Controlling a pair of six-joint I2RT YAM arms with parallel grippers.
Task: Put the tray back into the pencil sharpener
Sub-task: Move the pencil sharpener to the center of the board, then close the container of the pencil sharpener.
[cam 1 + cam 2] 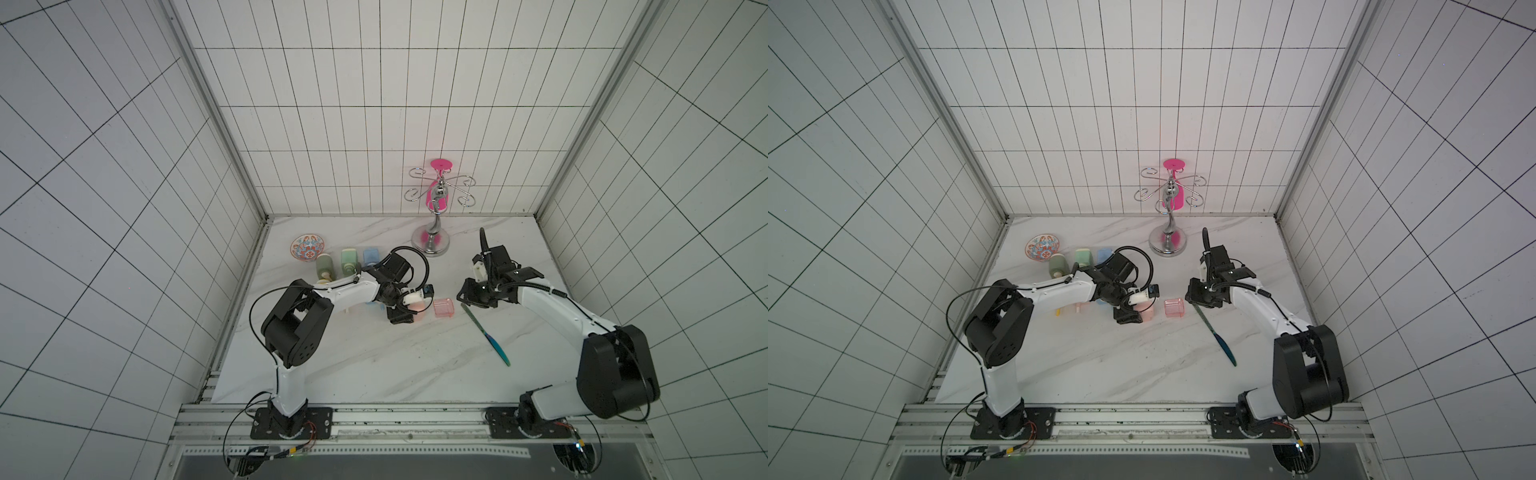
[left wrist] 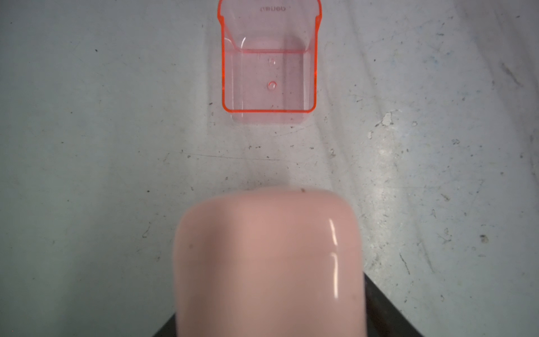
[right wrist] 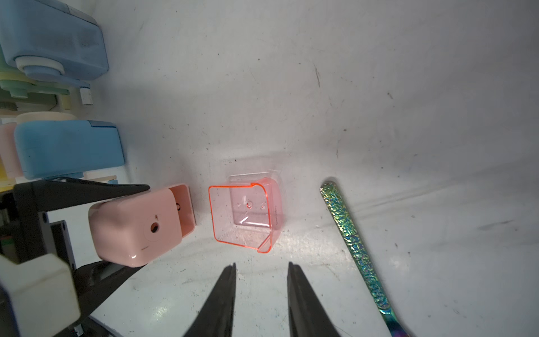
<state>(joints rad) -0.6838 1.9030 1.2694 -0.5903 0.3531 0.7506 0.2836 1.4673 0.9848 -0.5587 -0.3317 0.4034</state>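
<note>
My left gripper (image 3: 144, 227) straddles the pale pink plastic pencil sharpener (image 2: 268, 262); clamped or loose, I cannot tell. My right gripper (image 3: 262, 265) hangs released near the clear red plastic tray (image 3: 245, 216), which lies on the desk (image 3: 379, 116) just beside the sharpener's slot. Unheld, the sharpener could skid when the tray pushes in.

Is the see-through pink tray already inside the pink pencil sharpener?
No, the clear pink plastic tray sits outside the pale pink pencil sharpener, with a gap between them.

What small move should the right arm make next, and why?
Probably ease the right gripper forward to straddle a wall of the tray: the jaws stand apart, empty, just short of it, and the pink sharpener turns its open slot toward it.
</note>
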